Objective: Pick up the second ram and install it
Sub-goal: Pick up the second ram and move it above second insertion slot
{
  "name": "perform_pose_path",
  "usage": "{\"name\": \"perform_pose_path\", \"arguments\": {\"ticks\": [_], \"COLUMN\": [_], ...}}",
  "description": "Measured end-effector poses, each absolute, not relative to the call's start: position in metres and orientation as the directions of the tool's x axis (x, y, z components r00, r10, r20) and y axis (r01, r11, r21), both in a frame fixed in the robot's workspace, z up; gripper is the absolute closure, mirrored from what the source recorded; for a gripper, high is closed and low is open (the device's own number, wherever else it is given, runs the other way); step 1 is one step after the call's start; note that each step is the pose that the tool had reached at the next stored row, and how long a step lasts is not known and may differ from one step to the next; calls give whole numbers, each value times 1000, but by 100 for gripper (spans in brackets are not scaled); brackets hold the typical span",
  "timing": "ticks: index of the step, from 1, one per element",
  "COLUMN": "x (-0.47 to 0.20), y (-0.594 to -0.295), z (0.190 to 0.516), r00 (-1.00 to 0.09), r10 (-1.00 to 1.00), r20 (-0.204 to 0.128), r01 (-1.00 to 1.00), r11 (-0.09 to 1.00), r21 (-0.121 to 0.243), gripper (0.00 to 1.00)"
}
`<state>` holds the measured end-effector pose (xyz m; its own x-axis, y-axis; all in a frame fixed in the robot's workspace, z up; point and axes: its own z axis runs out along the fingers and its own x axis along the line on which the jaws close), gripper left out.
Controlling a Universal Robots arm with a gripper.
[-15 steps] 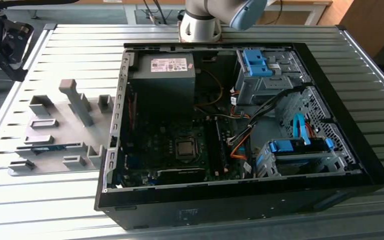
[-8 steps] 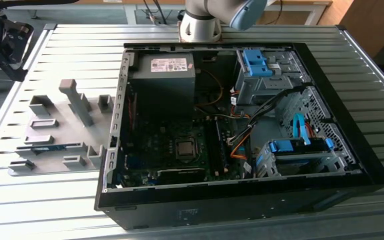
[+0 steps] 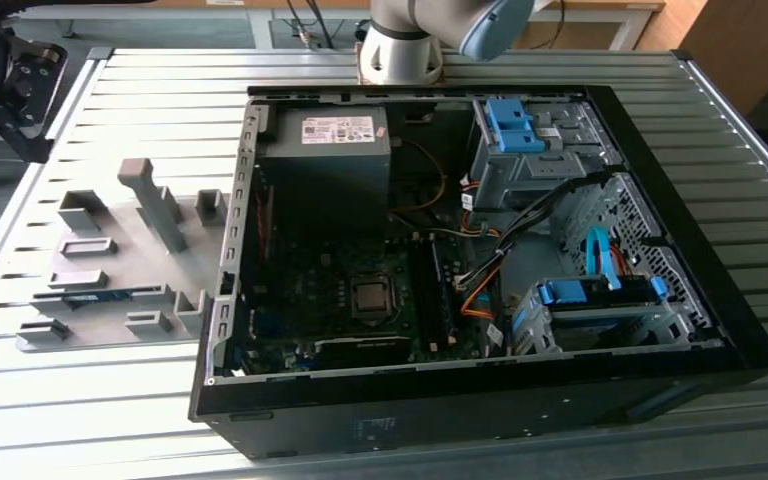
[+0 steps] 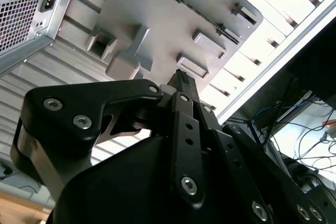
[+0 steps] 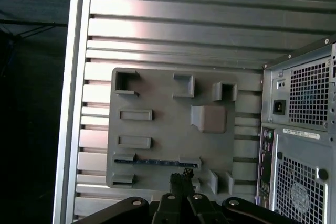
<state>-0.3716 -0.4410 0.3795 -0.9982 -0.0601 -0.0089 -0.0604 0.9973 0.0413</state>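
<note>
The ram (image 3: pixel 97 296) stands on its long edge in a slot of the grey tray (image 3: pixel 115 228), held between two small blocks, on the tabletop (image 3: pixel 91 400) at the exterior view's left of the open case (image 3: pixel 711 310). In both wrist views the claw (image 5: pixel 181 178) (image 4: pixel 181 80) hangs above the tray with its tips pressed together, pinching nothing. In the first wrist view its tips sit near the ram (image 5: pixel 157 161), apart from it. Inside the case, the power supply (image 3: pixel 324 170) carries a white label (image 3: pixel 337 130). Its print is too small to read. Another white label (image 5: pixel 300 134) sits on the case's rear, equally unreadable.
</note>
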Motion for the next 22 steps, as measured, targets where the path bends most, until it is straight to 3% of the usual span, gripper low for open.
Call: {"name": "perform_pose_path", "arguments": {"ticks": [22], "x": [-372], "y": [-441], "z": [378], "r00": [-956], "r10": [-292], "r20": [-9], "r01": [-292], "r11": [955], "r21": [41], "gripper": [90]}}
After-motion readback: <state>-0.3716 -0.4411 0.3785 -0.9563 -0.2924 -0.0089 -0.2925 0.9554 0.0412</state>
